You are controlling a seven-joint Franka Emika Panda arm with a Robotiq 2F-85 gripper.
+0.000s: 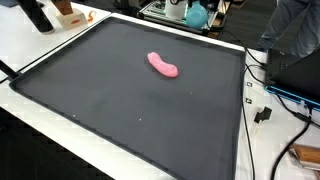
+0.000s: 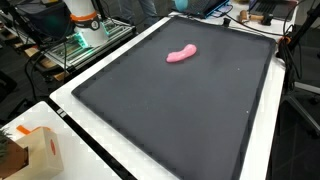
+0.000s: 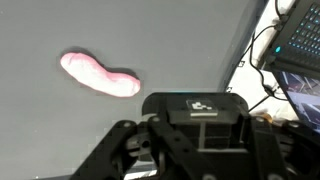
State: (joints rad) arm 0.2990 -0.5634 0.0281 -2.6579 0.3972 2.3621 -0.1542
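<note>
Pink curved piece (image 1: 163,65) lies flat on black mat (image 1: 90,100), well inside mat border, in both exterior views. 1 piece only, nothing touching it. In wrist view gripper (image 3: 190,140) is above mat, pink curved piece apart from it. Fingertips out of frame: cannot tell if jaws spread or pressed together. Cables (image 3: 262,55) beside mat edge. Cardboard box (image 2: 38,150) outside mat corner.

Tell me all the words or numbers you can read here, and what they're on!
No text here can be read.
On the gripper: a white mark on its black body, too blurred to read.
On the box: any print is too small to read.
On the pink lump: no writing shows.
</note>
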